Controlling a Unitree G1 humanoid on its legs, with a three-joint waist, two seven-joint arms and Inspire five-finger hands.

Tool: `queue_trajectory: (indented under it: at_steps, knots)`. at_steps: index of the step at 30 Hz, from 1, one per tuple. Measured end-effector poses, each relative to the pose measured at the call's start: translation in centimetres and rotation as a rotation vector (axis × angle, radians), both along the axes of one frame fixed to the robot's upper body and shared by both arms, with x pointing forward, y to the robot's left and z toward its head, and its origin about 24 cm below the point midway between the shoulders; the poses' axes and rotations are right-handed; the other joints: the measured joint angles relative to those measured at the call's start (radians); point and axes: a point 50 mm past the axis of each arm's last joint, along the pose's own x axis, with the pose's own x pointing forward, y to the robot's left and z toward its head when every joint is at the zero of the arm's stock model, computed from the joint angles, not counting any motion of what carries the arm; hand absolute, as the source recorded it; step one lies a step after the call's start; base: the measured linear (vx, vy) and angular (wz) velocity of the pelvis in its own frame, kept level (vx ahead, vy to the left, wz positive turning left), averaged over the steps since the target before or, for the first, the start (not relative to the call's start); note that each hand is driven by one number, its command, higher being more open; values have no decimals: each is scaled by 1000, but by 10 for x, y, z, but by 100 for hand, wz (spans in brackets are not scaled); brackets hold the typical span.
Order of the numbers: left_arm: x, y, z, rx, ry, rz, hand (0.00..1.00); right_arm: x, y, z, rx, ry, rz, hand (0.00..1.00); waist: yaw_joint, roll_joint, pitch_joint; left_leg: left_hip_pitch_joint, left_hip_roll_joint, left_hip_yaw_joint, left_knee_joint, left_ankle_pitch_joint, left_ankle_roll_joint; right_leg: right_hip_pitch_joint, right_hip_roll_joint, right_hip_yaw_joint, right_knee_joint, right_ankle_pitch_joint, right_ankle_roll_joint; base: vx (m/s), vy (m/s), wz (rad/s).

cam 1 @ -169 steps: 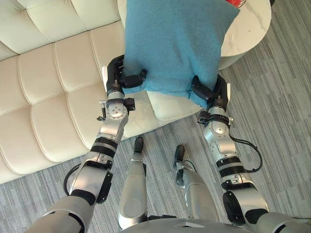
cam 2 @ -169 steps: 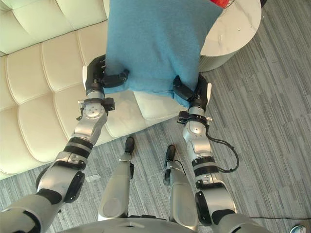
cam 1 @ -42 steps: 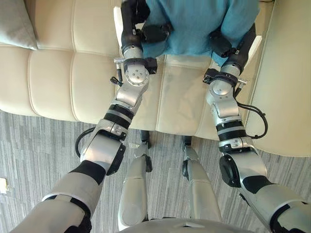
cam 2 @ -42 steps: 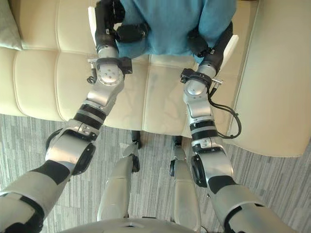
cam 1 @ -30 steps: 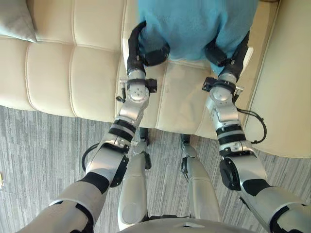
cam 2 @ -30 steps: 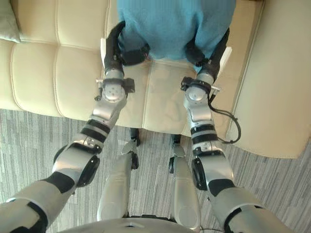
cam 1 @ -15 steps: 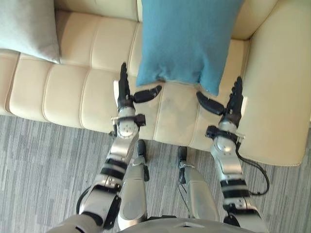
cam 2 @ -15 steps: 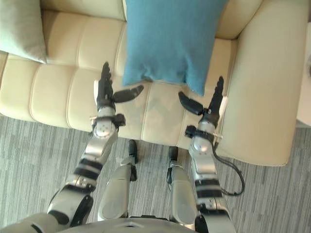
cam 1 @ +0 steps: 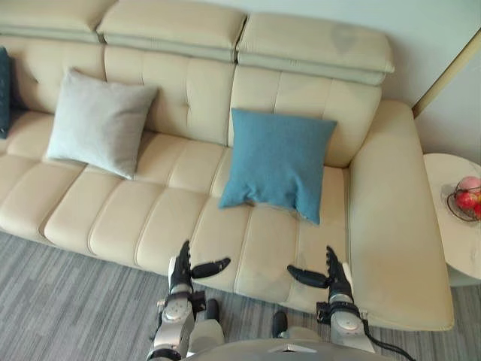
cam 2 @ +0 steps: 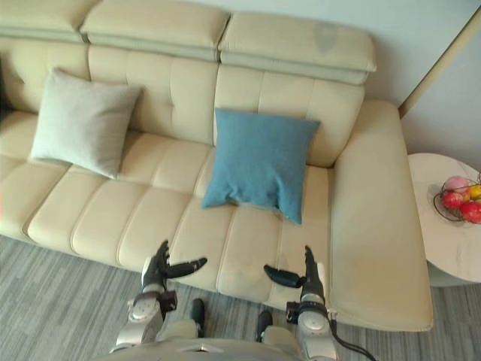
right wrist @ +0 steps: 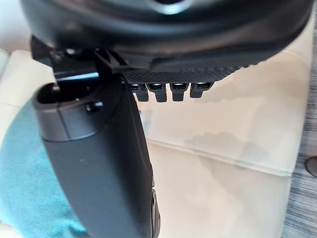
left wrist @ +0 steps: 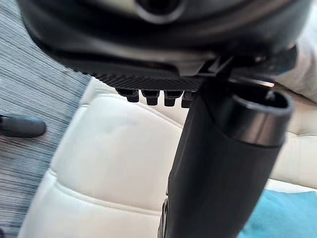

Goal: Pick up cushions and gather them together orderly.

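Leaning on sofa (cam 1: 379,226): teal cushion (cam 1: 278,162), grey cushion (cam 1: 98,120); left hand (cam 1: 181,274), right hand (cam 1: 334,278) spread, empty.

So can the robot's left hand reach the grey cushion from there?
Probably not. Nothing blocks the way, but the left hand hangs open by the front of the sofa, while the grey cushion leans on the backrest far off to its left. The robot would likely need to step over.

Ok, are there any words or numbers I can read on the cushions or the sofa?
None: no words, numbers or signs show on the blue cushion, the grey cushion, the sofa or the side table.
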Motion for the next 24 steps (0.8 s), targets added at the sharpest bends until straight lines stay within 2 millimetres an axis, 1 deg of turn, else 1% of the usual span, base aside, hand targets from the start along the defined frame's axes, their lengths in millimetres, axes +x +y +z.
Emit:
queue_trajectory:
  at_steps: [2, 3, 5, 7, 9, 10, 11, 13, 14, 15, 16, 17, 18, 19, 20, 21, 22, 23, 24]
  knots:
    - [-19, 3, -13, -2, 95, 5, 100, -17, -1, -13, 19, 89, -24, 100, 0, 1, -22, 23, -3, 4, -18, 2, 0, 20, 0, 4, -18, 4, 4, 33, 30, -4]
    - [-25, 4, -18, -5, 127, 15, 100, -23, -2, -18, 23, 124, -37, 100, 0, 0, -27, 35, -7, 6, -27, 3, 0, 31, 0, 5, -27, 7, 6, 34, 38, -7]
    - [-34, 10, -22, 11, 173, 16, 100, -37, -6, -27, 31, 192, -70, 100, 1, -6, -33, 56, -8, 14, -46, 7, 0, 49, 1, 14, -48, 20, 9, 30, 33, -13]
    - [-40, 14, -25, 29, 201, 17, 100, -42, -11, -29, 27, 217, -90, 100, 1, -9, -32, 71, -10, 38, -51, 8, 1, 50, 6, 39, -52, 31, 14, 23, 31, -33]
    - [-42, 14, -26, 32, 212, 15, 100, -42, -13, -29, 26, 218, -101, 100, 0, -10, -32, 76, -12, 53, -51, 8, 2, 49, 5, 55, -52, 38, 21, 2, 37, -34]
    - [-39, 14, -25, 39, 208, 4, 100, -39, -12, -29, 27, 213, -100, 100, 0, -14, -26, 81, -10, 74, -46, 5, 4, 42, 6, 69, -45, 50, 27, -36, 41, -48]
    - [-34, 14, -24, 45, 197, -4, 100, -32, -11, -27, 28, 198, -88, 100, 1, -18, -8, 82, -6, 91, -21, -7, 7, 34, 7, 84, -24, 55, 26, -96, 47, -56]
    - [-29, 15, -23, 51, 184, -8, 100, -22, -6, -25, 27, 176, -59, 100, 2, -20, 3, 45, 9, 111, 47, -36, 13, -7, 13, 87, 27, 68, 30, -152, 37, -41]
    - [-20, 14, -20, 51, 162, -13, 100, -14, -3, -23, 26, 158, -39, 100, 3, -21, 13, 7, 24, 121, 108, -56, 25, -45, 15, 71, 58, 90, 32, -173, 44, -31]
    - [-16, 12, -19, 48, 153, -17, 100, -10, -2, -22, 26, 149, -31, 100, 3, -18, 17, -7, 33, 121, 126, -61, 34, -47, 15, 61, 49, 102, 34, -240, 6, -31]
    - [-9, 10, -17, 48, 132, -26, 100, -2, 0, -20, 27, 130, -18, 100, 6, -11, 32, -31, 48, 132, 144, -65, 42, -77, -4, 7, 167, 26, -1, -236, -30, -13]
    - [-6, 8, -16, 48, 126, -30, 100, -3, 2, -20, 33, 131, -17, 100, 7, -15, 31, -41, 48, 131, 164, -67, 47, -117, -38, -42, 417, -67, 0, -238, -79, -5]
    - [-5, 10, -15, 60, 119, -40, 100, -4, 5, -21, 38, 136, -11, 100, 7, -19, 29, -48, 49, 121, 183, -69, 50, -105, -67, -56, 598, -114, 32, -188, -109, 5]
    - [-6, 11, -15, 69, 121, -47, 100, -4, 5, -21, 38, 136, -7, 100, 9, -20, 28, -51, 49, 119, 188, -69, 50, -98, -74, -56, 636, -120, 41, -162, -183, 8]
    - [-6, 16, -13, 99, 121, -64, 100, -2, 7, -20, 41, 130, 1, 100, 21, -30, 21, -91, 49, 113, 218, -59, 47, -70, -86, -35, 696, -118, 58, -113, -147, 5]
    - [-5, 17, -13, 106, 119, -68, 100, -2, 8, -20, 42, 128, 1, 100, 26, -36, 17, -110, 48, 112, 230, -51, 40, -56, -87, -27, 680, -106, 71, -173, -224, 6]
    - [-1, 16, -11, 117, 107, -71, 100, 3, 5, -19, 37, 118, -4, 100, 41, -40, 15, -158, 51, 105, 262, -30, 33, -22, -58, -16, 568, -176, 98, -165, -174, 6]
    - [-1, 14, -11, 112, 105, -71, 100, 4, 1, -18, 24, 113, -8, 100, 54, -22, 18, -176, 59, 89, 242, -1, 43, -4, -36, -22, 489, -200, 74, -290, -310, 17]
    - [-3, 8, -13, 98, 110, -73, 100, 5, -1, -17, 10, 110, -17, 100, 61, -15, 20, -184, 59, 87, 198, 49, 39, 33, -15, -37, 383, -233, 40, -219, -214, 20]
